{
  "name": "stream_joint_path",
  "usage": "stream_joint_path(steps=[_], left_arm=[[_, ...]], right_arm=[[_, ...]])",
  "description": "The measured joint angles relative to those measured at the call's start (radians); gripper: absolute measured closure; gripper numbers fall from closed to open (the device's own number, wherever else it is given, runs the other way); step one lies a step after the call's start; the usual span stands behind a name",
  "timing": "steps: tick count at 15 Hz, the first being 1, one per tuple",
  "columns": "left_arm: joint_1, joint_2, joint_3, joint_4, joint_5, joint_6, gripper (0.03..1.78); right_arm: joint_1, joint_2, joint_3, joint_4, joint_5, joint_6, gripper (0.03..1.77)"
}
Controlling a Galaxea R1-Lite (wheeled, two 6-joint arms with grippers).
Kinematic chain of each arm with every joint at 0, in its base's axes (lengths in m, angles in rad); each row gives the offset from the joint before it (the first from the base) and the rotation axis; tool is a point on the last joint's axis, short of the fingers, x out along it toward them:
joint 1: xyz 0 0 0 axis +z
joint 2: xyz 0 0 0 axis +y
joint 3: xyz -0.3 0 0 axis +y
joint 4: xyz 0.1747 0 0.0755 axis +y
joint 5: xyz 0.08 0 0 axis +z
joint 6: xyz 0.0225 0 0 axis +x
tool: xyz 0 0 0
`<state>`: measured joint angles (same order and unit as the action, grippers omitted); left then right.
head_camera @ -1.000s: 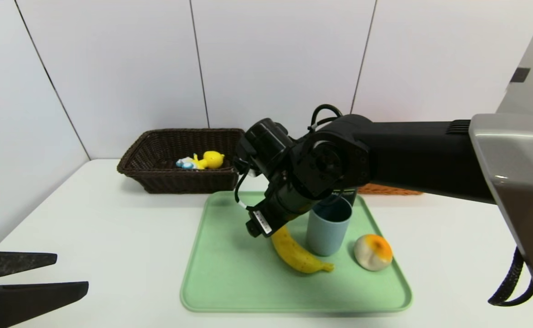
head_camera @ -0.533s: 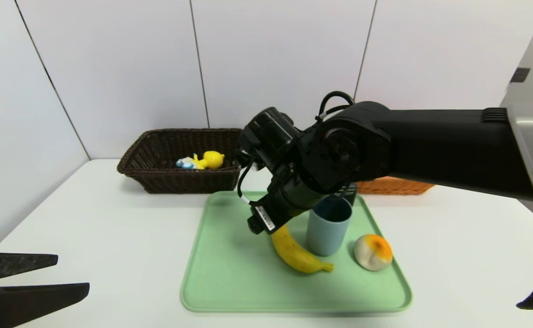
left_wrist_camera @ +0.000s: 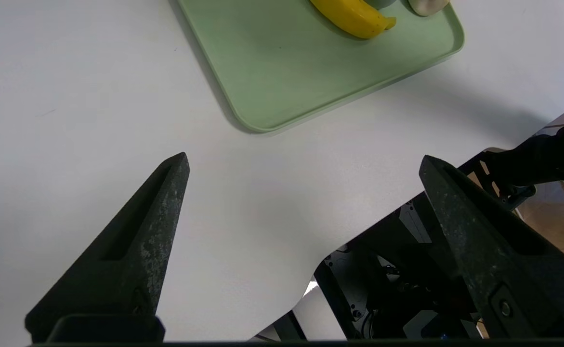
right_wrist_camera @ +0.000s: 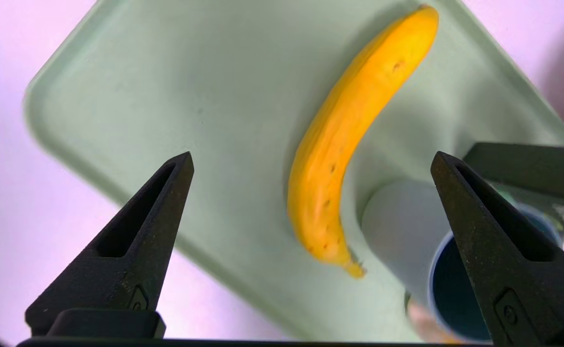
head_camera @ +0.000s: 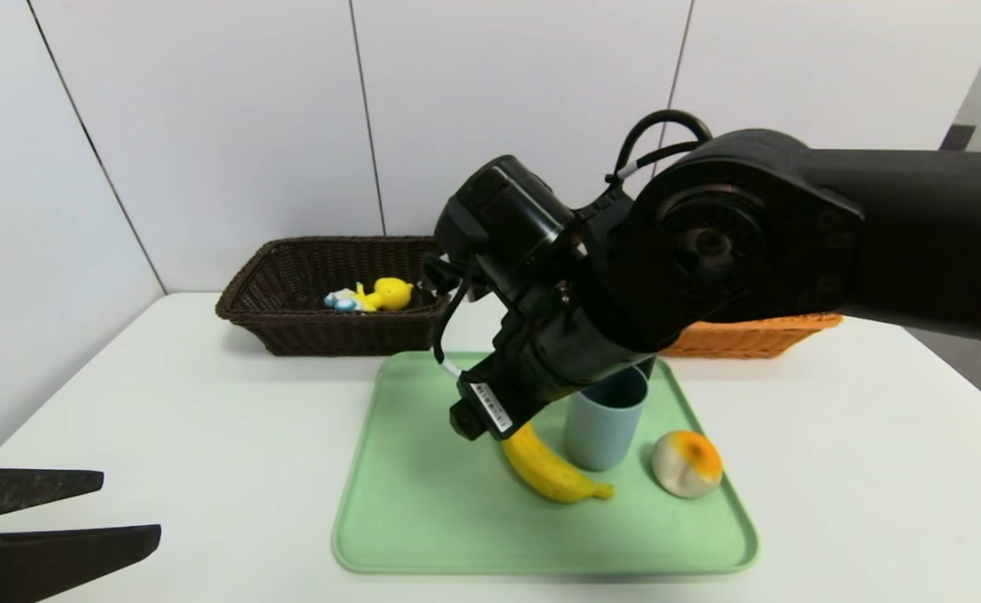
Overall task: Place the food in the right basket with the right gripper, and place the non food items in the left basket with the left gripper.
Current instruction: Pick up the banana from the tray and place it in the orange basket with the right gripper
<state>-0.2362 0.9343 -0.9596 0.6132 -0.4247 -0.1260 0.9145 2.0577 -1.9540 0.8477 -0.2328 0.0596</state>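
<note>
Directly below wide-open right end effector (right_wrist_camera: pixel 310 164): banana (right_wrist_camera: pixel 344 144) flat on tray (right_wrist_camera: pixel 166 96), ungripped

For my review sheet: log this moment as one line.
right gripper: open above banana on tray | left gripper: open, parked | toy: in left basket

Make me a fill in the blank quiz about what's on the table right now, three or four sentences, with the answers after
1. The banana lies on the green ____.
2. The yellow duck toy sits inside the dark ____ basket.
3. The right hand hangs open above the ____.
4. The cup stands between the banana and the round pale ____.

Missing words: tray; brown; banana; fruit
</note>
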Motion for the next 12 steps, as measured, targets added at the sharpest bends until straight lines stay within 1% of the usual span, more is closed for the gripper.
stream_joint_path(steps=[3,4,6,7,10,12], left_arm=[[0.000,-0.003,0.002,0.000,0.000,0.000,0.12],[0.000,-0.003,0.002,0.000,0.000,0.000,0.12],[0.000,-0.003,0.002,0.000,-0.014,0.000,0.12],[0.000,-0.003,0.002,0.000,-0.018,0.000,0.12],[0.000,-0.003,0.002,-0.003,-0.019,0.001,0.12],[0.000,-0.004,0.002,-0.013,-0.021,0.000,0.12]], right_arm=[[0.044,-0.050,0.004,0.089,-0.004,0.044,0.10],[0.057,-0.060,0.006,0.116,-0.014,0.047,0.10],[0.086,-0.069,0.011,0.176,-0.062,0.054,0.10],[0.100,-0.068,0.020,0.184,-0.084,0.055,0.10],[0.117,-0.052,0.043,0.183,-0.099,0.058,0.10],[0.123,-0.029,0.046,0.181,-0.118,0.060,0.10]])
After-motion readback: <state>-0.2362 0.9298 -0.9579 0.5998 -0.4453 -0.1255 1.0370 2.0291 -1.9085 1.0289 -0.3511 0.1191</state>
